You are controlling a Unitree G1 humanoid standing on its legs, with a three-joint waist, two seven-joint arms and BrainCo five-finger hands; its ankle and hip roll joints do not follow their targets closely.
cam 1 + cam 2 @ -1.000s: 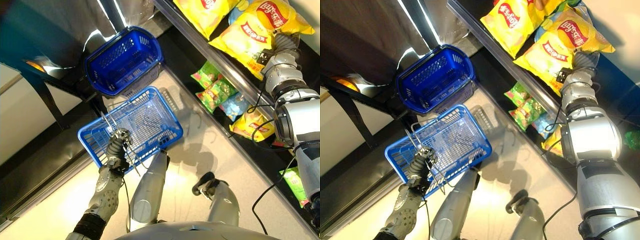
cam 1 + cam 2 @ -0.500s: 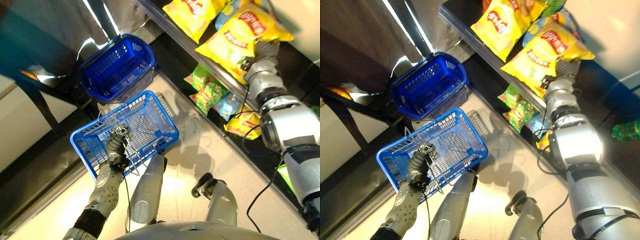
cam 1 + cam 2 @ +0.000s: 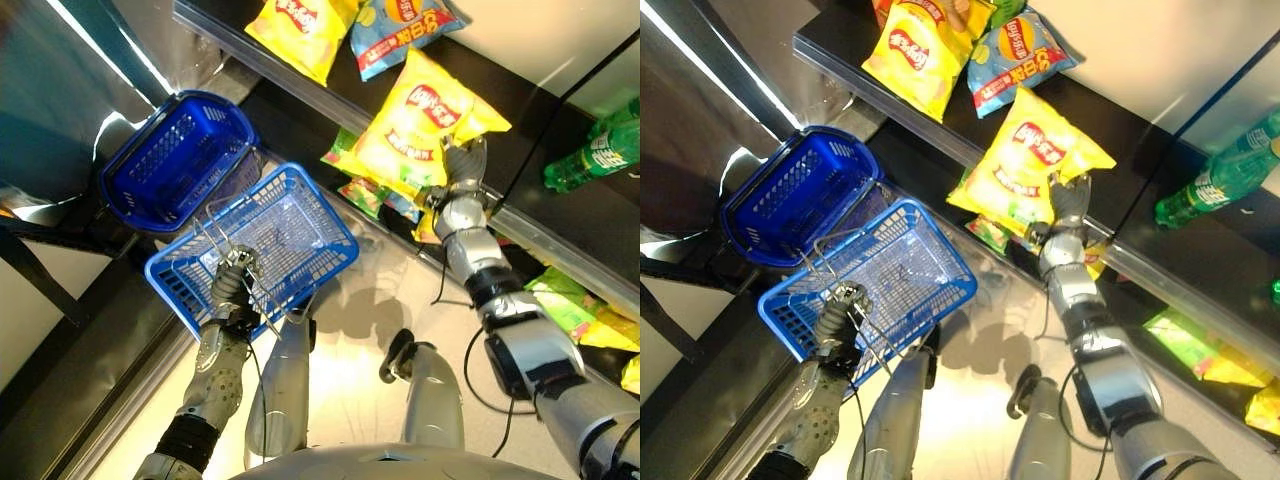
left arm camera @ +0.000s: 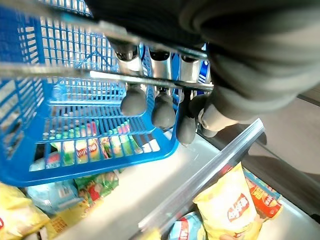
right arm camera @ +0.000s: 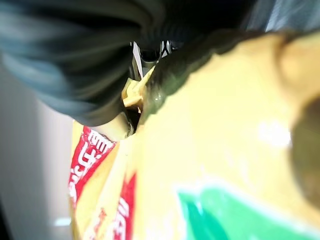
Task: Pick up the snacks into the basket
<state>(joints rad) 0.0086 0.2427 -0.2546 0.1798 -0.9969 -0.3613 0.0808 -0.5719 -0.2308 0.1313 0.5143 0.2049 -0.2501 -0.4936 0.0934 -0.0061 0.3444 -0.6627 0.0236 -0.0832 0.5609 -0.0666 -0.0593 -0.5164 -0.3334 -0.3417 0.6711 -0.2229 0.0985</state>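
A light blue wire basket [image 3: 322, 207] hangs in front of me over the floor. My left hand [image 3: 231, 283] is shut on its metal handle [image 4: 150, 80], with the fingers [image 4: 162, 107] curled round the wire. Nothing lies in the basket. My right hand [image 3: 462, 168] reaches up to the shelf and is shut on the lower edge of a large yellow chip bag [image 3: 418, 122]. That bag [image 5: 210, 165] presses close against the hand and hangs over the shelf's front edge, up and to the right of the basket.
A darker blue basket [image 3: 172, 160] stands just behind the held one. More chip bags, one yellow [image 3: 297, 28] and one blue [image 3: 398, 24], lie on the upper shelf. Green snack packs [image 3: 352, 192] sit on the lower shelf. A green bottle [image 3: 598, 152] is at the right.
The camera has swung up and right. My right hand has drawn the yellow chip bag away from the other bags, toward the shelf edge. The left hand keeps hold of the basket.
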